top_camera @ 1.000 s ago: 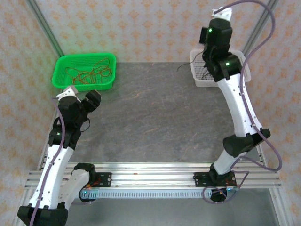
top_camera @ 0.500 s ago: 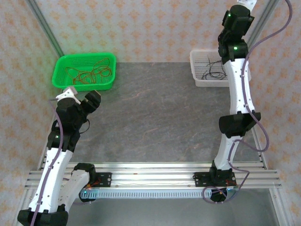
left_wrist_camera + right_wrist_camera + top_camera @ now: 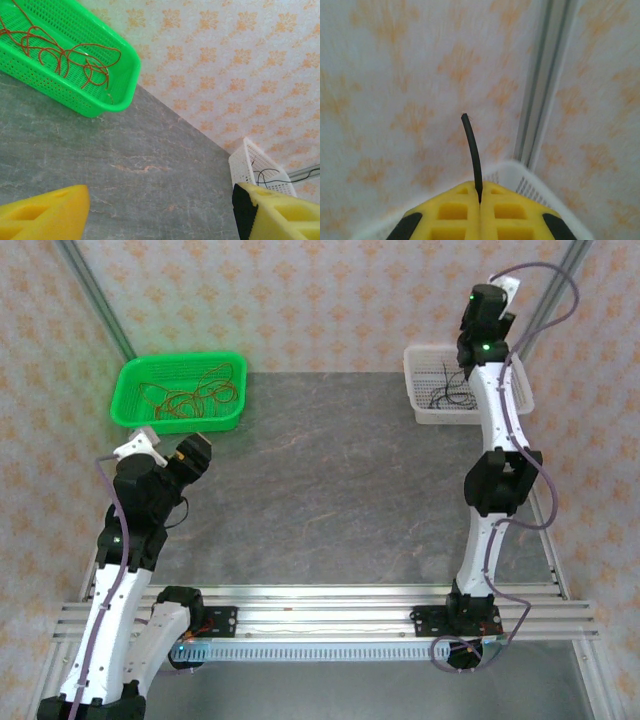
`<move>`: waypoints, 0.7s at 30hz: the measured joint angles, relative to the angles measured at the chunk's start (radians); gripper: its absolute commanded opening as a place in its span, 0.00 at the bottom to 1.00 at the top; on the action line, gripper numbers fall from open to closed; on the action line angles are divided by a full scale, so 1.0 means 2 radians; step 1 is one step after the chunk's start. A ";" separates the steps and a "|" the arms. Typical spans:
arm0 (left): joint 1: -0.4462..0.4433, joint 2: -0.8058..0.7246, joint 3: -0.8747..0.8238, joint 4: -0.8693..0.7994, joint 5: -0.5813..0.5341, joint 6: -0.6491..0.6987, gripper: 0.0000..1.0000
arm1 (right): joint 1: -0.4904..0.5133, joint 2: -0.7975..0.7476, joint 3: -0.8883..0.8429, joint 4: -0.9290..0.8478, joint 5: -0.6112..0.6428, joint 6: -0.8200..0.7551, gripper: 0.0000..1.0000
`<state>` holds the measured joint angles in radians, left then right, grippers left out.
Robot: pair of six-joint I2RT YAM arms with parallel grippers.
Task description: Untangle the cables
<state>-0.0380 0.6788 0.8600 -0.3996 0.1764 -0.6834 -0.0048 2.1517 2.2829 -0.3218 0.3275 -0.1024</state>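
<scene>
Cable (image 3: 471, 150), a black one, sticks up from our right gripper (image 3: 480, 192), which is pinched shut on it over the white basket (image 3: 440, 417) with more black cables (image 3: 447, 392) inside. Red cables (image 3: 180, 400) sit in the green basket (image 3: 125, 400) just ahead of our left gripper (image 3: 160, 212), wide open over the surface (image 3: 330, 490), holding nothing.

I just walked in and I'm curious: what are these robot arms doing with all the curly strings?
The right hand is shut on a thin black cable and holds it up above the white basket. More black cables lie in that basket. The left hand is open and empty. It hovers over the table near the green basket, which holds a tangle of red cables.
</scene>
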 measured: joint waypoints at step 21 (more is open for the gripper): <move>0.000 -0.008 0.002 -0.021 0.000 -0.004 0.76 | -0.008 0.134 -0.035 -0.092 -0.121 0.051 0.05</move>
<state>-0.0380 0.6624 0.8631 -0.4412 0.1768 -0.6918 -0.0216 2.4199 2.2135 -0.5056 0.0849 0.0006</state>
